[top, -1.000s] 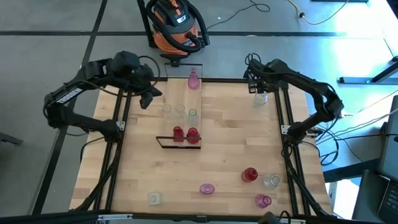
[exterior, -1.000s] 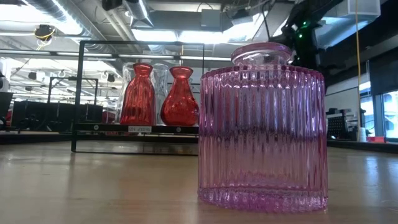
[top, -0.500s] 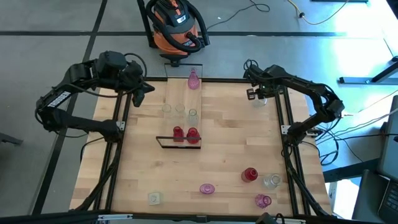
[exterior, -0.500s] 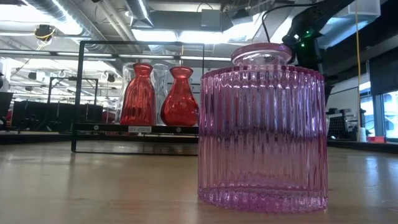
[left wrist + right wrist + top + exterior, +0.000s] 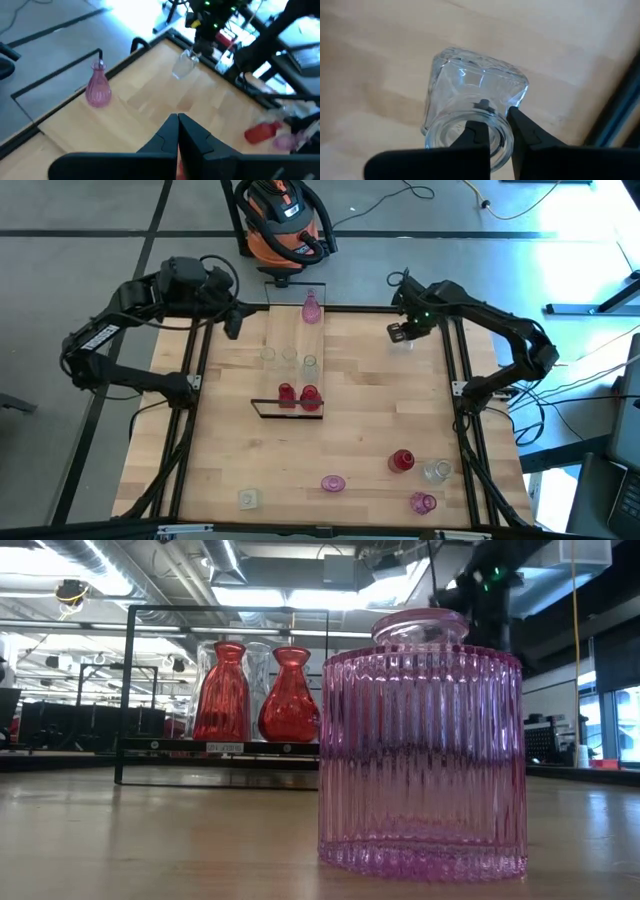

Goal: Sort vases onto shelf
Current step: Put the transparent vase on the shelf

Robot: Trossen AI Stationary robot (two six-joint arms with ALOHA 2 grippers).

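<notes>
The shelf [image 5: 291, 330] runs from the table's far edge to its middle. On it stand a pink vase [image 5: 312, 308], three clear vases [image 5: 289, 357] and two red vases [image 5: 297, 394] beside the black end frame [image 5: 288, 410]. My right gripper [image 5: 398, 333] is near the far right corner, shut on a clear vase [image 5: 470, 95]. That vase also shows in the left wrist view [image 5: 182, 65]. My left gripper [image 5: 232, 330] hovers shut at the far left edge, touching nothing. My right gripper holds the clear vase by the rim of its mouth [image 5: 507, 137], one finger inside the mouth and one outside. The fingers come from above. The vase hangs tilted below them, base away from the gripper. Whether the base touches the table, I cannot tell.
Loose vases lie along the near edge: a red one on its side [image 5: 401, 461], a clear one [image 5: 436, 471], two pink ones [image 5: 423, 502] [image 5: 333, 483] and a clear one [image 5: 247, 499]. A ribbed pink vase [image 5: 420, 740] fills the low view.
My right gripper has shut on the clear vase's rim and gone a little toward the table's left with it. The vase has tipped from upright to tilted. My left gripper has drawn back slightly toward the far left edge.
</notes>
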